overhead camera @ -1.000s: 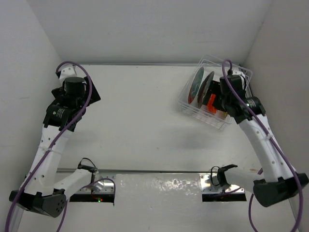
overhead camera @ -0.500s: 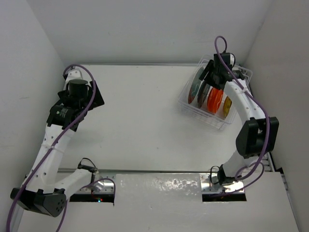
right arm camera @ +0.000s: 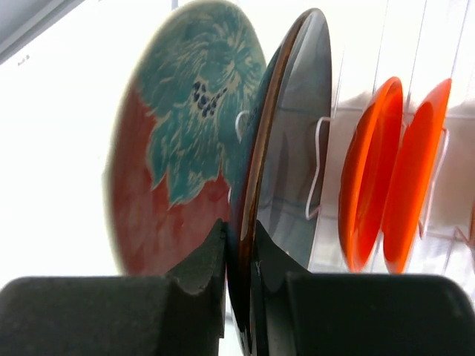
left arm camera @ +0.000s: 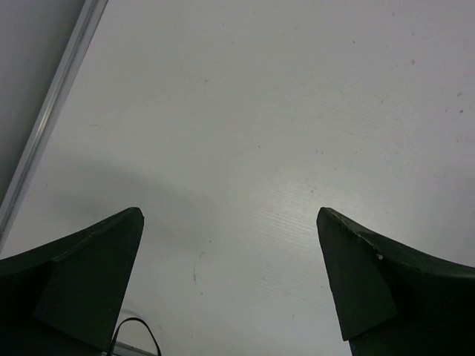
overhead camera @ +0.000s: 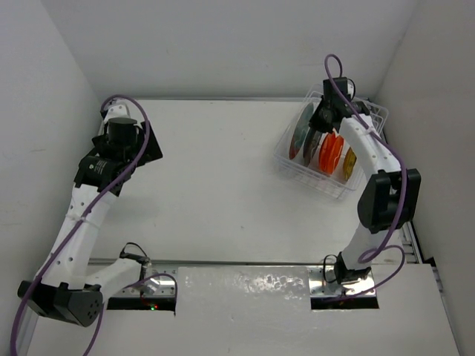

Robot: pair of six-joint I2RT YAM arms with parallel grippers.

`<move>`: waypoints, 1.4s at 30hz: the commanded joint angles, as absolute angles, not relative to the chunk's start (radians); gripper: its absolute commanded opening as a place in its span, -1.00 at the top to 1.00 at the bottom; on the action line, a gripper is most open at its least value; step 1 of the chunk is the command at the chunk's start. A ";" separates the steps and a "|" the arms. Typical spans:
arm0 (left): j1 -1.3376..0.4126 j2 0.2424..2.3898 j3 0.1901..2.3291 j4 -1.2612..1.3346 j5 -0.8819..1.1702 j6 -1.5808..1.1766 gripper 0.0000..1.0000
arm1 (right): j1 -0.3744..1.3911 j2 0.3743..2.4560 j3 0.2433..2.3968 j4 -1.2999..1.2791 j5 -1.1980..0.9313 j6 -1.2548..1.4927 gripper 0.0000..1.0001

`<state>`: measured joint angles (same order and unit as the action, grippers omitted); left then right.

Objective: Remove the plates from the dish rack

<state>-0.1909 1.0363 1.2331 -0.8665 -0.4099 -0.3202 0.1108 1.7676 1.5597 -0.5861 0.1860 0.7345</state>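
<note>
The clear dish rack (overhead camera: 295, 167) stands at the table's back right with the plates upright in it. From left to right they are a red plate with teal flowers (overhead camera: 300, 132), a dark teal plate (overhead camera: 311, 146), two orange plates (overhead camera: 329, 153) and a yellow-amber plate (overhead camera: 349, 164). My right gripper (overhead camera: 318, 133) reaches down into the rack. In the right wrist view the gripper (right arm camera: 241, 252) is shut on the dark teal plate's (right arm camera: 293, 141) rim, with the flowered plate (right arm camera: 178, 148) just to its left and the orange plates (right arm camera: 369, 174) to its right. My left gripper (left arm camera: 230, 252) hangs open over bare table.
The rack's thin wire prongs (right arm camera: 318, 170) stand between the plates. The rack sits close to the back wall and the right wall. My left arm (overhead camera: 119, 137) is far off at the table's back left, near the left wall.
My right arm has come down and reached into the rack, and its jaws have gone from open to shut on the dark teal plate's rim. The left arm shifted slightly to the right.
</note>
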 commanded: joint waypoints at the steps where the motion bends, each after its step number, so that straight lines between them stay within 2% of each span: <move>1: -0.201 1.043 1.296 -0.833 -0.376 -0.334 -1.00 | 0.107 1.712 1.745 -0.597 0.253 0.716 0.90; 4: -0.201 1.051 1.313 -0.818 -0.356 -0.348 -1.00 | 0.106 1.704 1.834 -0.632 0.255 0.704 1.00; 8: -0.201 1.068 1.354 -0.810 -0.338 -0.380 -1.00 | 0.106 1.689 1.949 -0.663 0.213 0.672 1.00; 13: -0.201 1.135 1.528 -0.827 -0.243 -0.514 -1.00 | 0.107 1.681 2.114 -0.699 0.080 0.563 1.00; 17: -0.201 1.198 1.666 -0.796 -0.100 -0.671 -1.00 | 0.152 1.704 2.227 -0.782 -0.162 0.259 1.00; 18: -0.201 1.209 1.707 -0.796 -0.077 -0.765 -1.00 | 0.225 1.718 2.282 -0.864 -0.166 0.168 1.00; 19: -0.201 1.233 1.727 -0.814 -0.033 -0.811 -1.00 | 0.279 1.707 2.267 -0.891 -0.132 -0.010 1.00; 21: -0.201 1.259 1.766 -0.816 0.045 -0.914 -1.00 | 0.426 1.643 2.139 -0.891 -0.087 -0.163 1.00; 23: -0.201 1.284 1.764 -0.787 0.162 -0.971 -1.00 | 0.521 1.644 2.122 -0.957 -0.054 -0.314 1.00; 25: -0.201 1.289 1.747 -0.738 0.257 -1.040 -1.00 | 0.639 1.651 2.085 -0.980 -0.002 -0.380 1.00; 27: -0.201 1.290 1.723 -0.726 0.284 -1.081 -1.00 | 0.749 1.666 2.076 -1.006 0.108 -0.449 1.00; 29: -0.201 1.289 1.694 -0.738 0.296 -1.094 -1.00 | 0.832 1.681 2.059 -0.990 0.118 -0.479 1.00; 35: -0.201 1.287 1.585 -0.839 0.313 -1.056 -0.99 | 0.989 1.638 1.885 -0.718 0.198 -0.509 1.00; 42: -0.201 1.273 1.542 -0.913 0.206 -0.996 -0.89 | 1.034 1.693 1.898 -0.663 0.298 -0.532 1.00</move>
